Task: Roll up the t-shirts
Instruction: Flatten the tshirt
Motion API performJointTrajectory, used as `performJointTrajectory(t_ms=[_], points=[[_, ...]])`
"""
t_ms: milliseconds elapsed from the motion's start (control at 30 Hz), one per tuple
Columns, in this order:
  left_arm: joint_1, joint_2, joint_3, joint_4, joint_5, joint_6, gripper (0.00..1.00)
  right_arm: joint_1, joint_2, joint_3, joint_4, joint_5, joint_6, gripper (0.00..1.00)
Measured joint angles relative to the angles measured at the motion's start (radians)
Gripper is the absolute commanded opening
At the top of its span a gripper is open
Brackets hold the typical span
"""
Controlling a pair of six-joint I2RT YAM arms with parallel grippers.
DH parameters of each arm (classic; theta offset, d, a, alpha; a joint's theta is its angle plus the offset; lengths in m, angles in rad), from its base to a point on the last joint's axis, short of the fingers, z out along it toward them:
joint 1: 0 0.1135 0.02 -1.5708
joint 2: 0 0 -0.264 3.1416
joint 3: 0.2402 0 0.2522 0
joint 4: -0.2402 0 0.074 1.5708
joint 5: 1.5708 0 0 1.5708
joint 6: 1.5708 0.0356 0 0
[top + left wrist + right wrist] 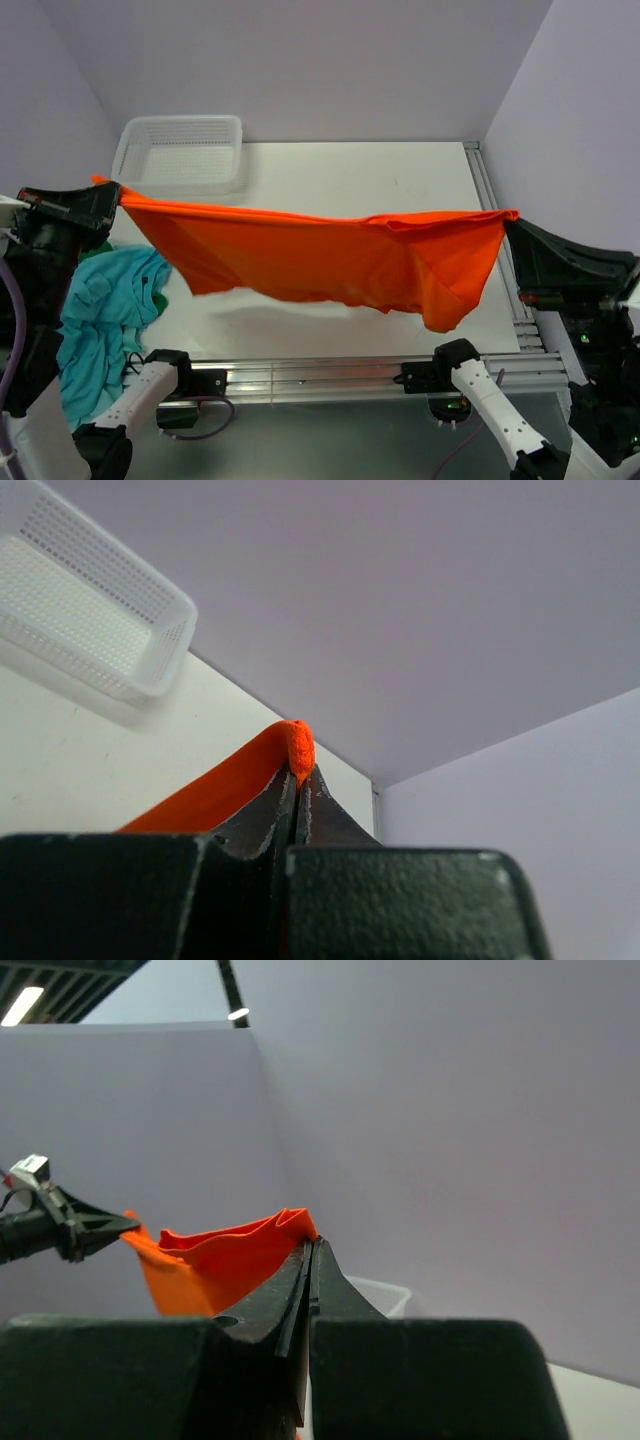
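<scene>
At the far left, the left gripper (112, 193) has its jaws pressed together on one corner of the orange t-shirt (320, 262). In the left wrist view a small fold of orange cloth bulges just past the fingertips, and the rest trails off to the left of the jaws. Below those jaws and nearer the arm bases, a teal t-shirt (100, 315) lies crumpled on the table (400, 175), apart from the gripper. Just beyond the left jaws a white mesh basket (180, 150) sits on the table. From the left jaws the orange t-shirt stretches across to the right jaws, lifted clear of the table. Its top edge runs nearly taut between the two grips and dips slightly in the middle, while the body hangs below that line and reaches lowest nearer the right side. At the far right, the right gripper (510, 218) is closed on the opposite corner. In the right wrist view the cloth is pinched at the fingertips and gathers in folds to the left of them.
</scene>
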State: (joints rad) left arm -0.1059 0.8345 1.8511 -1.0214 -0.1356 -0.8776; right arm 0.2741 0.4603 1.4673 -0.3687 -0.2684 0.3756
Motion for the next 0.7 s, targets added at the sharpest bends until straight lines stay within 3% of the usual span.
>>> performJointTrajectory(t_ms=[167,467,700], points=[[0.000,0.069,-0.097,0.035,0.011,-0.002,0.00,0.000,0.129,0.008,-0.029,0.083,0.004,0.00],[0.000,0.277,-0.589,0.232,0.059,-0.011,0.00,-0.004,0.357,-0.314,-0.050,0.183,0.076,0.00],[0.000,0.402,-0.684,0.410,0.059,-0.038,0.00,-0.029,0.514,-0.447,0.043,0.217,0.124,0.00]])
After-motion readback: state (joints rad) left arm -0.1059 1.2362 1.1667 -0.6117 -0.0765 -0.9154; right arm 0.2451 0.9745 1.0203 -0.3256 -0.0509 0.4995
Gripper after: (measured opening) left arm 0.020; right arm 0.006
